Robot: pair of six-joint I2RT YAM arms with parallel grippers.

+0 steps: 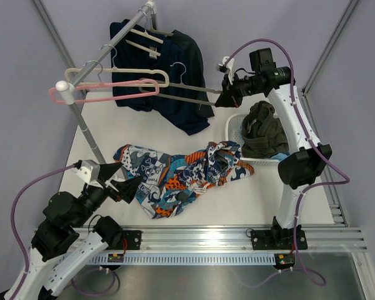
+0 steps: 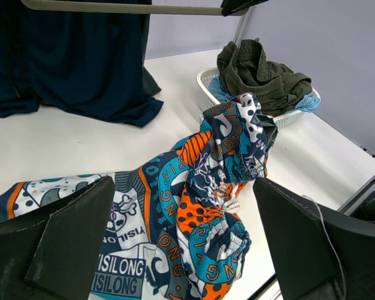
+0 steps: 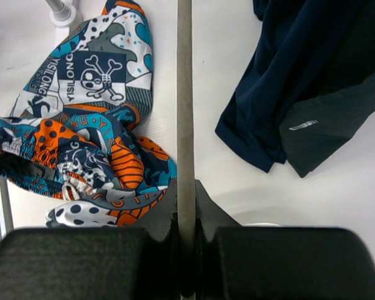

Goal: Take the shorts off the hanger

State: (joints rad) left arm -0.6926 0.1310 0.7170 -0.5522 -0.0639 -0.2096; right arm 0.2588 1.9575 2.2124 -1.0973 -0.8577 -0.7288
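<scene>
On the table (image 1: 250, 203), shorts (image 1: 181, 172), long axis left-right; left tool (image 1: 130, 186) wide, right tool (image 1: 224, 97) tight on hanger (image 3: 185, 94).

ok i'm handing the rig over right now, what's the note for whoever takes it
Left gripper: open, hovering at the patterned shorts.
Right gripper: shut on the bar of the grey hanger, held up in the air.
Done: patterned shorts lie loose on the table, off the hanger.
Left: probably just putting the bare hanger down. Navy shorts hang at the rack.
</scene>
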